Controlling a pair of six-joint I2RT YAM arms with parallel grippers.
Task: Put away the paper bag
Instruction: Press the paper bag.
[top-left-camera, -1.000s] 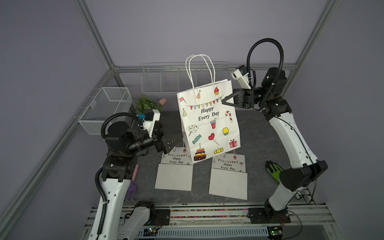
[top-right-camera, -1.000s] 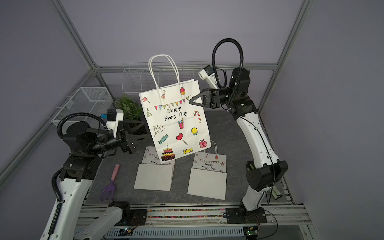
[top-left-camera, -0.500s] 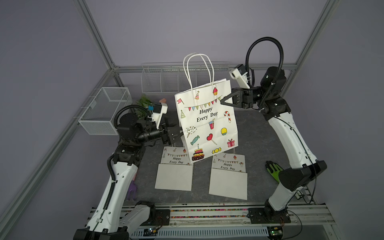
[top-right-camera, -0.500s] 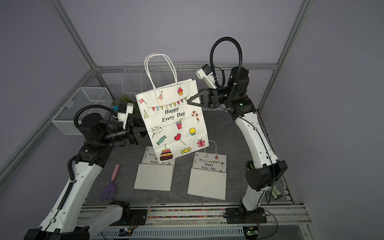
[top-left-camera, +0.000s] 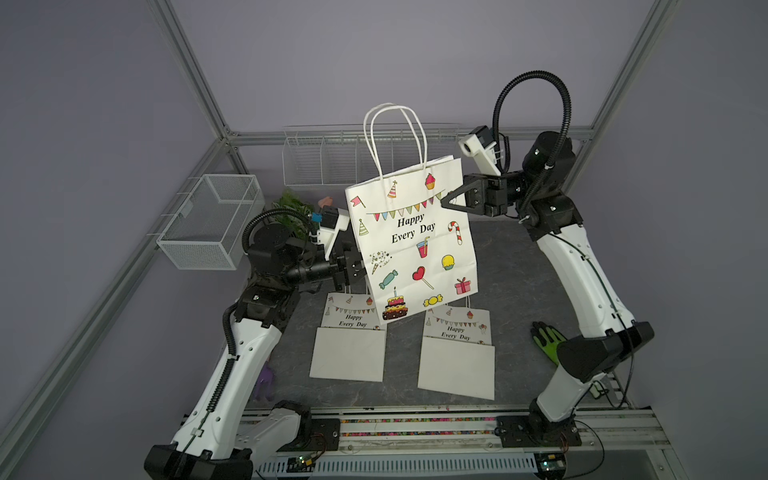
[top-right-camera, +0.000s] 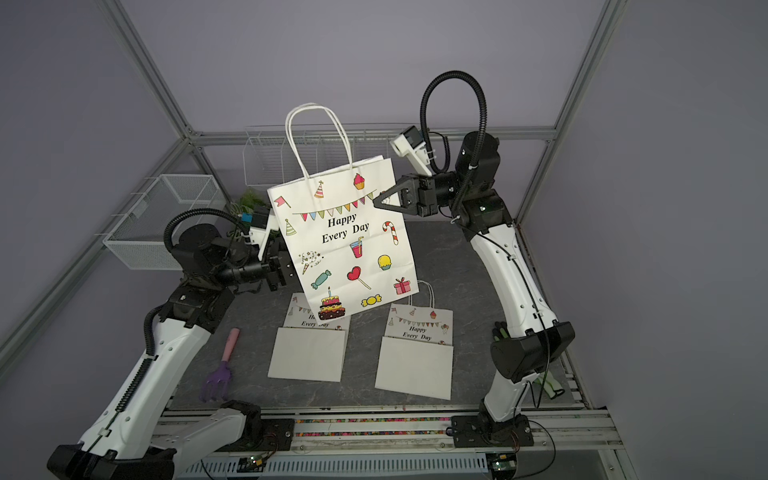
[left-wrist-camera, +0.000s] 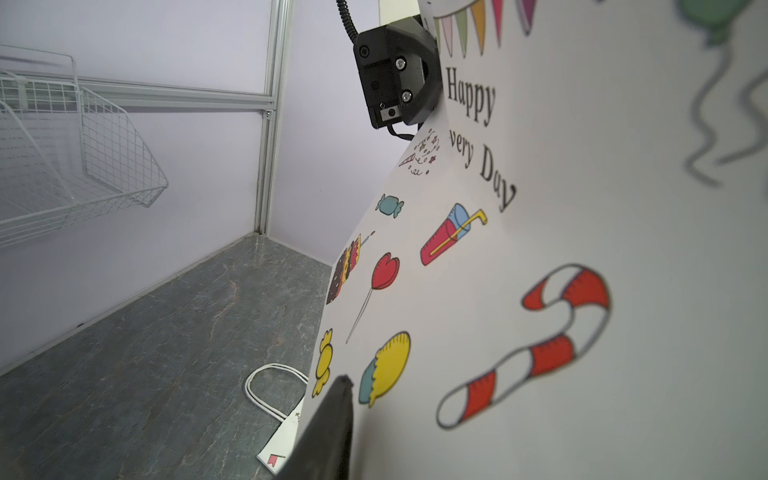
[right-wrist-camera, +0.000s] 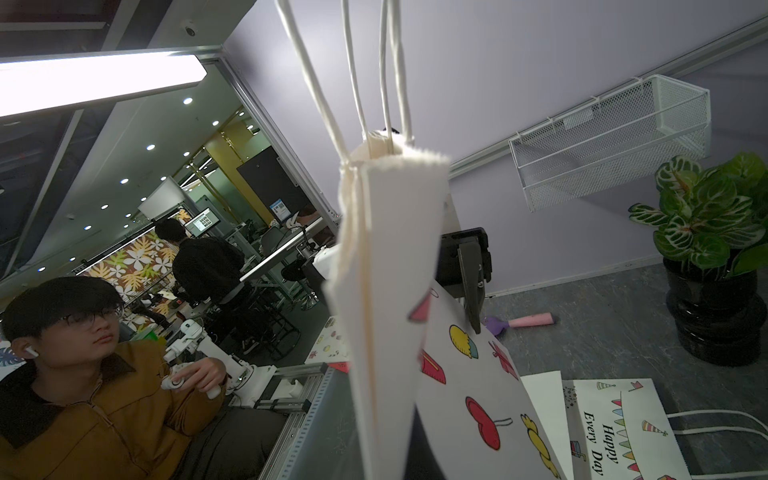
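The left arm (top-left-camera: 249, 353) and the right arm (top-left-camera: 582, 274) wear glossy white shells over their long links, with bulky matte black joints between. A ribbed black cable hose (top-left-camera: 536, 75) loops off each upper joint. Each wrist carries a white camera housing (top-left-camera: 478, 145). The right pincer (top-left-camera: 445, 202) is black and tapered. Its angular black block (left-wrist-camera: 395, 70) shows silver screw heads.

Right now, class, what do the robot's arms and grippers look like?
The left arm and right arm have white shells with black joints; a black ribbed cable loops above each. The left gripper and right gripper are black, each with a white wrist camera.
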